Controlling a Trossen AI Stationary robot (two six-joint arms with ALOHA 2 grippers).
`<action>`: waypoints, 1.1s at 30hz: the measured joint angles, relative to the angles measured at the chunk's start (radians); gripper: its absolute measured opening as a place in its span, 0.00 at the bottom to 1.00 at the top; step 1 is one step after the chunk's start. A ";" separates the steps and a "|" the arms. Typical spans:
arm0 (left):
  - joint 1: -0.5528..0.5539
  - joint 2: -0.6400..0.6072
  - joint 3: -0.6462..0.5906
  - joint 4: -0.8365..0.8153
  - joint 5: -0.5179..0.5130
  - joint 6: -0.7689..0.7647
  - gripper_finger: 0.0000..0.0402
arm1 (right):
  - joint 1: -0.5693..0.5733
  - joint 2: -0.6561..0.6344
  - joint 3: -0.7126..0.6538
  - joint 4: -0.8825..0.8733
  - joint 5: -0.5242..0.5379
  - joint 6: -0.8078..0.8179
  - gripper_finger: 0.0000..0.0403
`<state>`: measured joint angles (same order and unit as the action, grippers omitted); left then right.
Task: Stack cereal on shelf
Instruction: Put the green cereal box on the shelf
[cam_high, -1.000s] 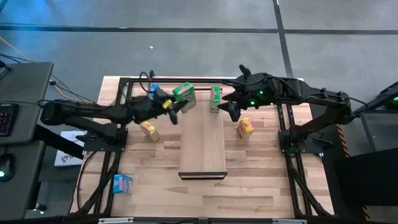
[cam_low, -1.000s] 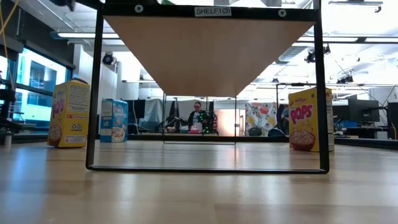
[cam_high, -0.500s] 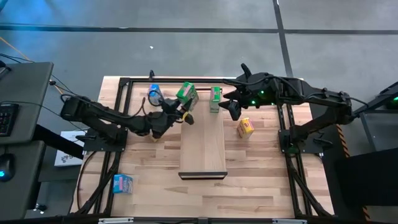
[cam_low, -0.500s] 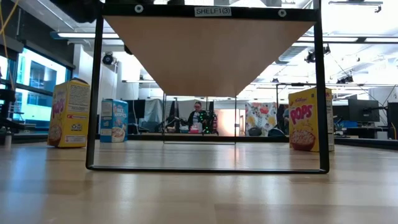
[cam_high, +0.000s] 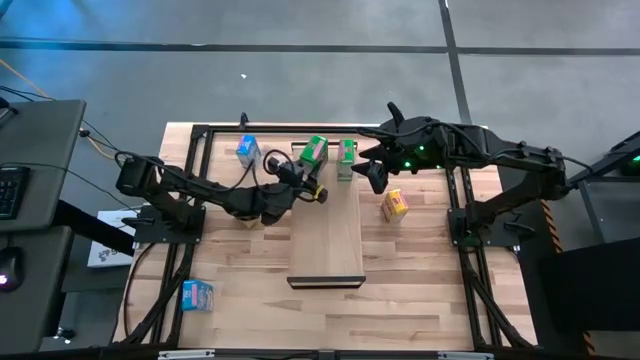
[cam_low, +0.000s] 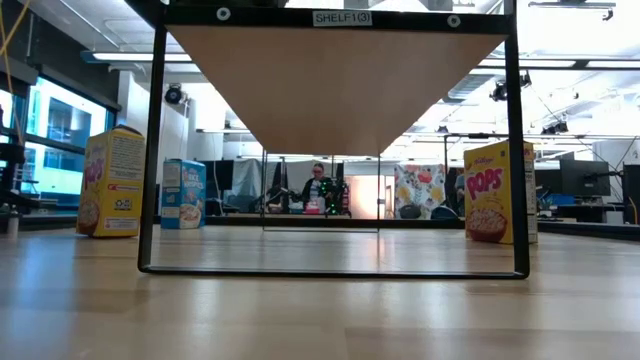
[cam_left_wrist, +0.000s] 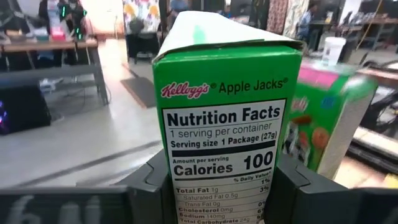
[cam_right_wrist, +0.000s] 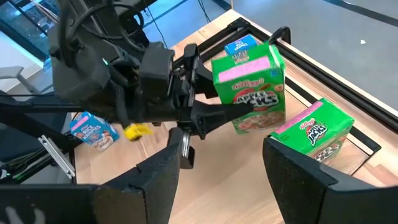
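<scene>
High view: the left tool (cam_high: 312, 178) is clamped on a green cereal box (cam_high: 314, 152) at the far end of the shelf (cam_high: 326, 235), beside a second green box (cam_high: 347, 158) near the right tool (cam_high: 374, 178).

Low view: two yellow boxes (cam_low: 111, 181) and a blue box (cam_low: 183, 193) stand on the surface (cam_low: 320, 310).

Right wrist view: the right tool's fingers (cam_right_wrist: 297, 168) stand apart, empty.

I judge four boxes are left to place.

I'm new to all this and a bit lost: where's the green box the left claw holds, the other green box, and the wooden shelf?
held green box (cam_left_wrist: 227, 130): left wrist view, on its nutrition panel
other green box (cam_high: 346, 158): high view, on its top
shelf (cam_high: 327, 240): high view, on its bare middle
</scene>
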<state>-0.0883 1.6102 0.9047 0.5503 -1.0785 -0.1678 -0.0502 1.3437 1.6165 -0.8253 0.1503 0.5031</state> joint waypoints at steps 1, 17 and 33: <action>0.000 0.001 0.000 -0.027 -0.002 -0.032 0.35 | 0.000 0.000 0.000 0.000 0.000 -0.006 0.55; 0.010 0.029 0.000 -0.105 0.057 -0.206 0.39 | 0.000 0.000 0.000 -0.001 0.003 -0.014 0.55; 0.010 -0.045 -0.001 -0.126 0.135 -0.165 0.57 | 0.000 0.000 0.000 -0.002 -0.001 -0.014 0.55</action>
<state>-0.0780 1.5648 0.9039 0.4244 -0.9432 -0.3324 -0.0502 1.3441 1.6165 -0.8268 0.1497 0.4887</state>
